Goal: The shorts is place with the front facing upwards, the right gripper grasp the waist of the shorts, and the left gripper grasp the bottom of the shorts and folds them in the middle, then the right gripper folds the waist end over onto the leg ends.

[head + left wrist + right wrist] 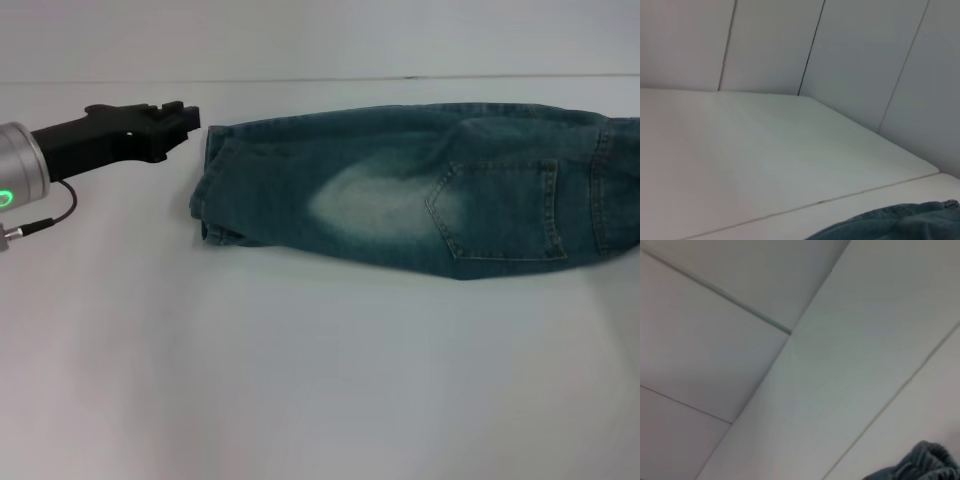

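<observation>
The blue-green denim shorts (pixel 400 195) lie folded lengthwise across the white table (pixel 300 380), one leg stacked on the other, with a stitched pocket facing up. The bottom of the shorts (pixel 212 190) points left and the waist of the shorts (pixel 618 185) reaches the picture's right edge. My left gripper (pixel 190 118) hovers just beyond the far left corner of the leg end, holding nothing. The left wrist view catches a strip of denim (pixel 900 222), and the right wrist view shows a ruffled bit of denim (pixel 925 460). The right gripper is out of view.
White wall panels (pixel 790 40) rise behind the table's far edge. A thin cable (pixel 45 222) hangs from the left wrist. A seam (pixel 840 197) runs across the tabletop.
</observation>
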Controlling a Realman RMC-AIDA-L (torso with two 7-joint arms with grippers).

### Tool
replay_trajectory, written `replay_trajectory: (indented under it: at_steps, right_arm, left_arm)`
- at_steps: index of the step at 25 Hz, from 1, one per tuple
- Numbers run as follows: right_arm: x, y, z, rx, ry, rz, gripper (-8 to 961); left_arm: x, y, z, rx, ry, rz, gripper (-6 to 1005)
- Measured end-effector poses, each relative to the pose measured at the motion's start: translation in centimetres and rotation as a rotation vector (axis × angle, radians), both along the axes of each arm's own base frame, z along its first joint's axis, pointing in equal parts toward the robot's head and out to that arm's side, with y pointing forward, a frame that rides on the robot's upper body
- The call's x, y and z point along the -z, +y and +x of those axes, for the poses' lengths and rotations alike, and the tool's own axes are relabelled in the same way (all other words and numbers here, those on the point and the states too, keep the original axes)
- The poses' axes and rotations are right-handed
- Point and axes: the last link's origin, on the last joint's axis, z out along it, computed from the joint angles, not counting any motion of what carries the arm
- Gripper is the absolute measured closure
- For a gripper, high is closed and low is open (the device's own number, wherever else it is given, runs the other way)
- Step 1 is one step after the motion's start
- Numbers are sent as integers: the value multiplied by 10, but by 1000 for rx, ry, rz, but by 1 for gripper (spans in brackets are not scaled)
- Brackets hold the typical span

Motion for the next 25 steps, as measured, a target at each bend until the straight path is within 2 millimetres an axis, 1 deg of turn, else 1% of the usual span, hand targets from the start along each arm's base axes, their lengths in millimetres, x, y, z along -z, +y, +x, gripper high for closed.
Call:
replay_trajectory:
  at_steps: [1, 2, 4, 9, 14, 20, 23, 25]
  right_arm:
    - [-3, -9, 5, 4, 4, 8, 54]
    - [-3, -9, 5, 4, 4, 8, 40]
    - [-7, -17, 10, 7, -3, 20, 14]
    - [-14, -30, 16, 2, -9, 31, 15]
    - [-23, -46, 20, -34, -28, 10, 17]
    - [-27, -73, 32, -26, -90, -6, 18]
    - [-25, -75, 35, -18, -120, -7, 18]
    - [-22, -72, 36, -13, -144, -16, 18]
  left_arm:
    - [1, 0, 0, 7, -1, 4, 857]
    - [2, 0, 1, 13, -4, 8, 826]
    - [5, -1, 1, 22, -17, 14, 761]
    - [9, -1, 4, 52, -26, 16, 592]
    - [16, -2, 11, 90, -25, 8, 350]
    - [27, -4, 15, 113, -40, -9, 287]
    - [31, -4, 17, 123, -34, -25, 255]
    - [33, -4, 19, 131, -28, -32, 234]
